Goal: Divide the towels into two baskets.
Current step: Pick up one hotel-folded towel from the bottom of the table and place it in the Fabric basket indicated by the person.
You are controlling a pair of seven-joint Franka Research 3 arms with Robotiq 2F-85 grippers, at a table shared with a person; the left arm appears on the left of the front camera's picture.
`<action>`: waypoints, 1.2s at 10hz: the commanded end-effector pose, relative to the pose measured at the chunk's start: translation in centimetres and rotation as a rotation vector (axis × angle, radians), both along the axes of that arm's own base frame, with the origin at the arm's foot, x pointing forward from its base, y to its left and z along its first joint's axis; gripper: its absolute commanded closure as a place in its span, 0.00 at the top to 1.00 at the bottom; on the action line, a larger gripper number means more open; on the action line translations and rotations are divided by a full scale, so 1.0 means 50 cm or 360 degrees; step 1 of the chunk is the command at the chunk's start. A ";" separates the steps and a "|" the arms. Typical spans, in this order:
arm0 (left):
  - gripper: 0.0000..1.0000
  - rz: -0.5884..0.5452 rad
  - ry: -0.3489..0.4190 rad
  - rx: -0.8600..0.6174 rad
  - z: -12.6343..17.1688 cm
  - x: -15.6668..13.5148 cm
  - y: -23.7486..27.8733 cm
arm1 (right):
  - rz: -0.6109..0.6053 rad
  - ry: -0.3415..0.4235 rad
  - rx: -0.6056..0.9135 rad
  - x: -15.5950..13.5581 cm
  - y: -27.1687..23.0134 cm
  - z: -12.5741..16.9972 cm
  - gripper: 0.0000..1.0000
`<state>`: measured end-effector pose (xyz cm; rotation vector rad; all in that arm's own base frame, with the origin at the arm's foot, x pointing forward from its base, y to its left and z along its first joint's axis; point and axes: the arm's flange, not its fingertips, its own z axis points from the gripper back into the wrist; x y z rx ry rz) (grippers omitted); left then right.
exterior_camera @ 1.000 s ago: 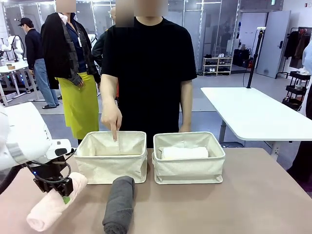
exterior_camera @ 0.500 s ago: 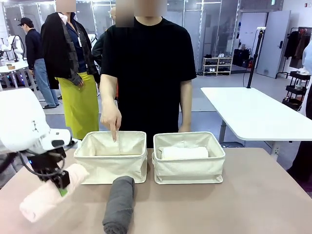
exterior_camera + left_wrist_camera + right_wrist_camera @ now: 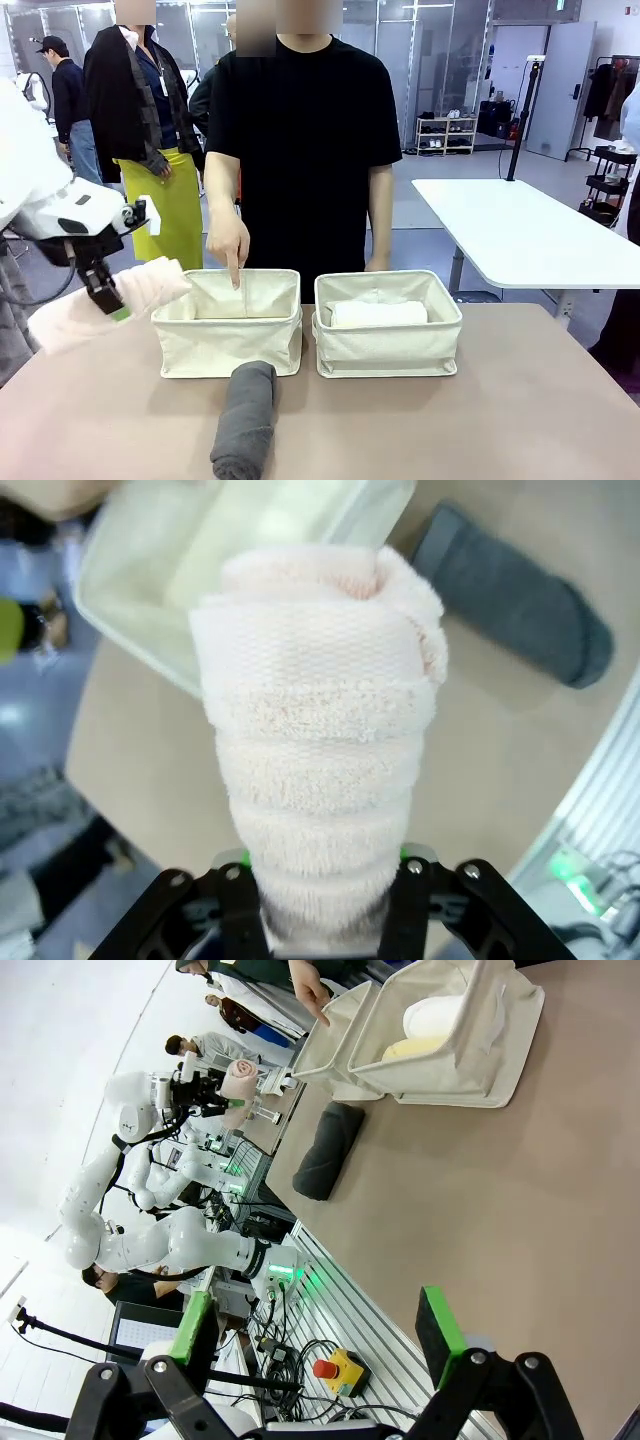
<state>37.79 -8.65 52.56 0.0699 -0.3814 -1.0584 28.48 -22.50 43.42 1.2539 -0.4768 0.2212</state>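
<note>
Left pincer [image 3: 110, 303]: clenched on the pink towel [image 3: 152, 284], gripping it near the middle. The roll hangs in the air, just off the left side of the left basket [image 3: 228, 346] and above its rim height.

Right pincer [image 3: 315, 1330]: jaws wide, nothing in them.

Done so far: the white towel [image 3: 378, 313] lies in the right basket [image 3: 388, 352]. A yellowish shape next to it in the right wrist view may be the yellow towel, but it is too unclear to log as fact.

Left to do: the pink roll is not yet in. The person's hand [image 3: 228, 240] points a finger down into the left basket, which I take as its target. The grey towel [image 3: 245, 420] lies on the table [image 3: 520, 420] in front of that basket, untouched.

Estimate: about halfway.
</note>
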 end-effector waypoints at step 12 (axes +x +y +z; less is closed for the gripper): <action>0.44 -0.0692 -0.0060 0.0177 -0.002 0.158 -0.147 | -0.0008 -0.0034 0.0021 -0.002 0.004 0.004 1.00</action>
